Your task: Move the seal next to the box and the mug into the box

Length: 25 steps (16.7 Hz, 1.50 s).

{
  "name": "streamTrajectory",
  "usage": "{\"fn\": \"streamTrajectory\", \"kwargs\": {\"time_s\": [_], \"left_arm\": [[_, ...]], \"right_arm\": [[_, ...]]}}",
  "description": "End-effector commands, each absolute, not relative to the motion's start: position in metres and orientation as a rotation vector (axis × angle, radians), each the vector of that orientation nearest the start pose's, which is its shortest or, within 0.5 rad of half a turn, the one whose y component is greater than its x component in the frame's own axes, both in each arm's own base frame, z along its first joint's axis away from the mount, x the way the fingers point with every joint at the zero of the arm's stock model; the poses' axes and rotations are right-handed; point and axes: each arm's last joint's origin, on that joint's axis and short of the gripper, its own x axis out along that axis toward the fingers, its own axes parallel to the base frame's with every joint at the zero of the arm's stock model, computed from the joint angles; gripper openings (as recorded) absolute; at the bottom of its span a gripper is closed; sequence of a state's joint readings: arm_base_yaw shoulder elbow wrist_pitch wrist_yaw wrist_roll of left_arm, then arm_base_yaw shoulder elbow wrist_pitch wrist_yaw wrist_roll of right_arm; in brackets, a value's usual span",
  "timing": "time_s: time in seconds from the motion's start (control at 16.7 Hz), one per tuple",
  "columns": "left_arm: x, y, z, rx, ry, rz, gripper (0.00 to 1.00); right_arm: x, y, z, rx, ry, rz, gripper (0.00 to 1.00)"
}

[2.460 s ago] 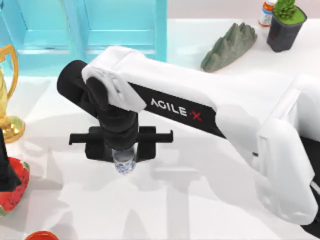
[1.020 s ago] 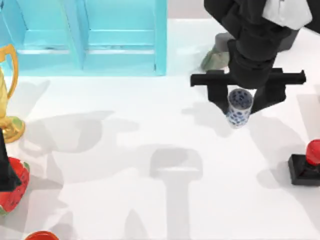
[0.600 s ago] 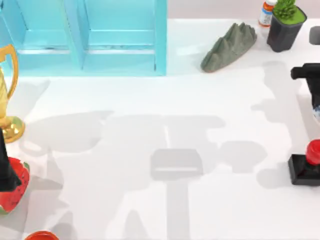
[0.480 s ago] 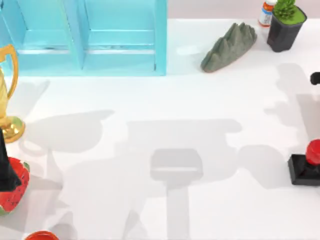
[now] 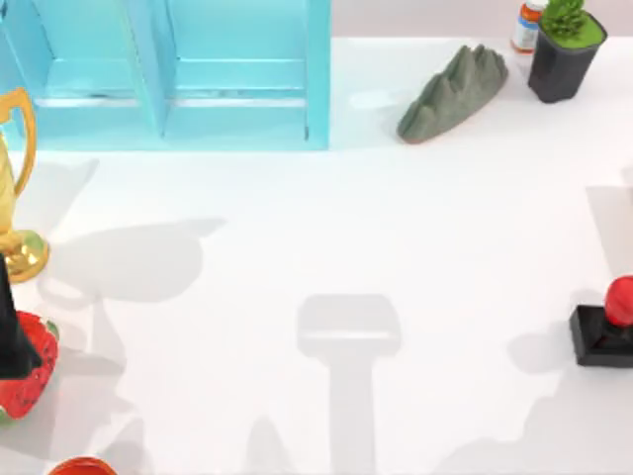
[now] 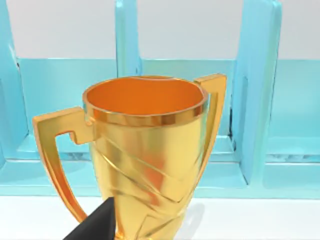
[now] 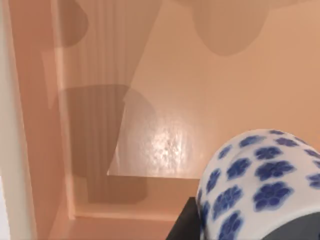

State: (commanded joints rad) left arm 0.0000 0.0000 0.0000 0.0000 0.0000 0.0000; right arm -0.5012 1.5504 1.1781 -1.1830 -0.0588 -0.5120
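The seal [image 5: 605,332], a black square block with a red knob, stands on the table at the far right edge of the top view. The mug [image 7: 255,190], white with blue flowers, fills the near corner of the right wrist view, with a dark finger [image 7: 185,222] of my right gripper against its side. It hangs over the tan inside of the box [image 7: 165,100], near the box's wall [image 7: 30,130]. My left gripper [image 6: 95,229] is parked facing a gold trophy.
A cyan shelf unit [image 5: 168,74] runs along the back left. A gold trophy [image 5: 15,188] and a watermelon-slice-shaped object [image 5: 25,371] stand at the left edge. A grey rock [image 5: 455,91], a potted plant [image 5: 564,45] and an orange-capped bottle [image 5: 529,22] sit at the back right.
My right arm, carrying the mug, has swept from the table's middle to the right and out of the top view. The seal has not moved.
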Motion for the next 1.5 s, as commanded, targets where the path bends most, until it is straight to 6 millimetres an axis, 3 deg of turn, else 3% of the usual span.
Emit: {"fn": "streamTrajectory", "kwargs": {"time_s": [0.18,0.3,0.66,1.02,1.32,1.5], "left_arm": [[0.106,-0.001,0.16,0.0,0.0,0.0,1.0],[0.106,-0.001,0.16,0.0,0.0,0.0,1.0],[0.106,-0.001,0.16,0.0,0.0,0.0,1.0],[0.106,-0.001,0.16,0.0,0.0,0.0,1.0],[0.106,-0.001,0.16,0.0,0.0,0.0,1.0],[0.106,-0.001,0.16,0.0,0.0,0.0,1.0]], "right_arm": [[0.206,-0.144,0.231,0.015,1.487,0.012,0.0],[0.197,-0.147,0.231,0.005,1.472,-0.004,0.0],[0.199,-0.148,0.228,0.011,1.483,0.001,0.0],[0.204,-0.152,0.203,0.044,1.446,0.01,0.0],[0.202,-0.149,0.17,0.026,1.462,0.0,0.0],[0.203,-0.147,0.166,0.005,1.472,-0.004,0.0]]}}
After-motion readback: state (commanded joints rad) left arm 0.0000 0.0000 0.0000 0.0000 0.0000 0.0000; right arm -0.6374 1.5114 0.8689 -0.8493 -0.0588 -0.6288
